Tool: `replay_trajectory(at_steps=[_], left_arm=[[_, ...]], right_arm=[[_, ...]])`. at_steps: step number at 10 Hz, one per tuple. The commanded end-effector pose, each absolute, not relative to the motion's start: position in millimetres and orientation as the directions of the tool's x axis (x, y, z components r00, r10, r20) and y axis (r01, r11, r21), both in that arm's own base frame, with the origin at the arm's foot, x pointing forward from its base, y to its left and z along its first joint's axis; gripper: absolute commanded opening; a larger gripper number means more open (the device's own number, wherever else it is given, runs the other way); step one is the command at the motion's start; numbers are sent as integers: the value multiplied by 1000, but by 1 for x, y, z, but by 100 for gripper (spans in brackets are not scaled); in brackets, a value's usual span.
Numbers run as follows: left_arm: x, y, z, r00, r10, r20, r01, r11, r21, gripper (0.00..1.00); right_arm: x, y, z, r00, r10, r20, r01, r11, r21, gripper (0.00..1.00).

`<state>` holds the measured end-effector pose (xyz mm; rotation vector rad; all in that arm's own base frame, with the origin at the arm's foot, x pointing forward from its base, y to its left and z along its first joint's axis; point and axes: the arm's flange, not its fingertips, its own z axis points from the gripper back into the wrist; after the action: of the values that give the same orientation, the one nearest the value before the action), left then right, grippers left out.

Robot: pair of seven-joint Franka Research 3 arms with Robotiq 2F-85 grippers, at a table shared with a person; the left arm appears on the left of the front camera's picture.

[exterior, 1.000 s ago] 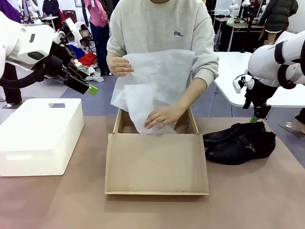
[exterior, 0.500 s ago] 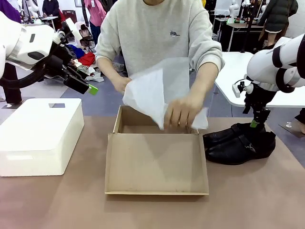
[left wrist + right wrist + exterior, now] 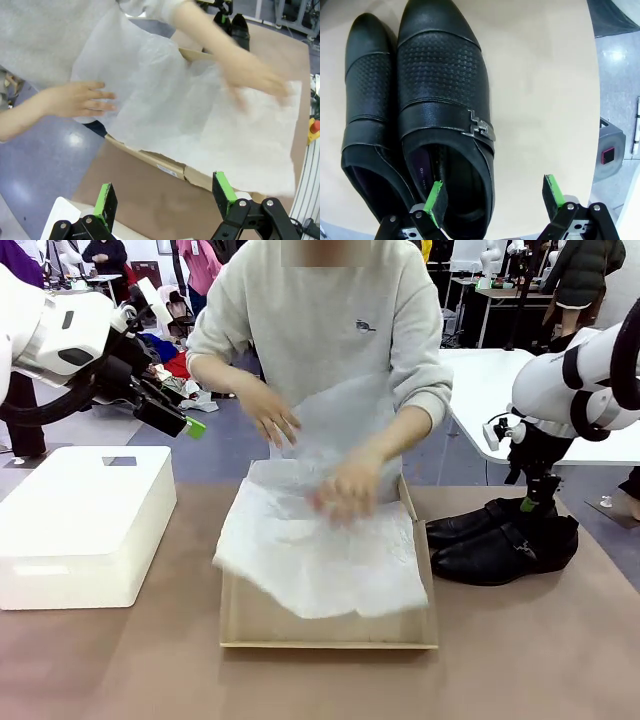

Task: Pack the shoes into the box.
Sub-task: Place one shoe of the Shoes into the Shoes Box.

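Here, the green-padded fingers of the right gripper (image 3: 492, 192) stand spread wide, empty, just above the open collar of one shoe. The shoes (image 3: 440, 100), glossy black leather with perforated vamps, pointed toes and a small metal buckle, lie side by side on the matte brown table (image 3: 520, 660), just right of the tan cardboard box (image 3: 300, 628). The left gripper (image 3: 165, 195) is likewise spread and empty, raised near a smooth white foam box (image 3: 85, 525). A person's hands (image 3: 345, 495) press crinkled white tissue paper (image 3: 320, 555) over the box
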<state>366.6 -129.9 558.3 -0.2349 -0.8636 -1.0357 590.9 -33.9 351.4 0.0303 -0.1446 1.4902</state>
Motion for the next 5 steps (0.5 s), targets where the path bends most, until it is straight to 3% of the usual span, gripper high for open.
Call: replay_trajectory(at_steps=[1, 5], left_arm=[[367, -129, 558, 223, -649, 728, 831, 517, 206, 100], [367, -129, 558, 223, -649, 728, 831, 517, 206, 100]], right_arm=[[601, -34, 348, 74, 990, 124, -993, 85, -87, 100], [605, -32, 335, 108, 987, 119, -991, 116, -66, 100]])
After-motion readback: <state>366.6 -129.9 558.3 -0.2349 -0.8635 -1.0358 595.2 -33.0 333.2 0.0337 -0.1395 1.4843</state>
